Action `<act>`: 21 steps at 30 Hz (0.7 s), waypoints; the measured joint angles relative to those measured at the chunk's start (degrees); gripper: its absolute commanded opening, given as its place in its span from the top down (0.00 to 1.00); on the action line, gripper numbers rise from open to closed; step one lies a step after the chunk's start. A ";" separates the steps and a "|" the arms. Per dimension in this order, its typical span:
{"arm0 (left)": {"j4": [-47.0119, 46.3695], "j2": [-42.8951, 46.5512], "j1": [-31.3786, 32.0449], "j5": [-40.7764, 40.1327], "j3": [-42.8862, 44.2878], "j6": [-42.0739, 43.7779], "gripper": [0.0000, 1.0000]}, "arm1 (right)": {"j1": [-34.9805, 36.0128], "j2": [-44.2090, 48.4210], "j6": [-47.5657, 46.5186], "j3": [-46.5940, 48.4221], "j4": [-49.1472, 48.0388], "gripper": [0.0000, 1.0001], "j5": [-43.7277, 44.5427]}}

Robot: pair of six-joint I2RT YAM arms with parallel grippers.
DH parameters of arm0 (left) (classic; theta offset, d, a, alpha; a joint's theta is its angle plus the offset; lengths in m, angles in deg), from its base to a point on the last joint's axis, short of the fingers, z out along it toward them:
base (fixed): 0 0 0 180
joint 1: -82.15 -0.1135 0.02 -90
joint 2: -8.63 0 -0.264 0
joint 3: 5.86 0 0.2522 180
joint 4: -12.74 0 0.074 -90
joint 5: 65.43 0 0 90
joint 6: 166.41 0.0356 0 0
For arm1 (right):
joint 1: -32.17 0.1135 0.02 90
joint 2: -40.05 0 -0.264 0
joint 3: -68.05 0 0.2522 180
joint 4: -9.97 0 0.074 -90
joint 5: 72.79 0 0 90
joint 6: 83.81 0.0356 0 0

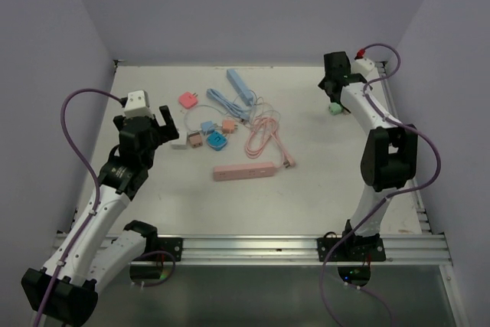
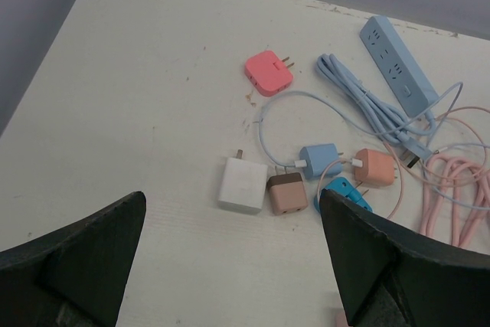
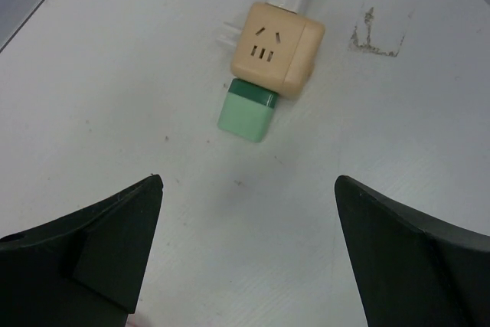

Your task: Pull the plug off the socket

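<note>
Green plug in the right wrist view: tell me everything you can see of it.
The green plug is a small boxy block, smooth plastic by the look: pale mint body, darker green band at the end butted against the beige socket cube. Prongs hidden, so it looks still plugged in. It lies flat on the white table. The open right gripper hangs above, not touching it.

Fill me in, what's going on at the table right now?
Neither arm holds anything. The right gripper hangs open over the beige cube socket at the far right of the table, with the green plug apparently still seated in its side. The left gripper is open too, above a scatter of adapters and power strips.
</note>
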 measured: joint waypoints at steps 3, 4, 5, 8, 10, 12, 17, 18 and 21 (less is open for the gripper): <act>-0.11 -0.33 0.00 0.00 0.00 0.00 0.01 | -2.54 -4.79 1.46 5.11 1.33 0.01 0.48; -0.11 -0.39 0.00 0.02 -0.02 0.00 0.01 | -3.30 -6.47 1.95 7.04 1.70 0.01 0.52; -0.11 -0.42 0.00 0.00 -0.02 0.00 0.01 | -4.04 -8.13 2.40 8.63 1.88 0.01 0.52; -0.13 -0.39 -0.02 0.00 -0.02 0.00 0.01 | -5.92 -11.85 3.50 12.07 3.13 0.01 0.57; -0.13 -0.39 -0.02 0.00 -0.02 0.00 0.01 | -6.95 -14.05 4.04 13.97 4.02 0.01 0.61; -0.13 -0.42 -0.02 0.00 -0.02 0.00 0.01 | -7.82 -16.57 4.33 16.26 4.81 0.01 0.61; -0.15 -0.42 -0.02 0.02 -0.02 0.00 0.01 | -8.83 -21.97 4.83 20.52 6.25 0.01 0.09; -0.13 -0.42 -0.02 0.02 -0.02 0.00 0.01 | -8.87 -22.67 4.98 20.65 6.36 0.01 -0.04; -0.13 -0.42 -0.07 0.02 -0.02 0.00 0.01 | -9.01 -24.35 5.33 20.65 6.95 0.04 -0.66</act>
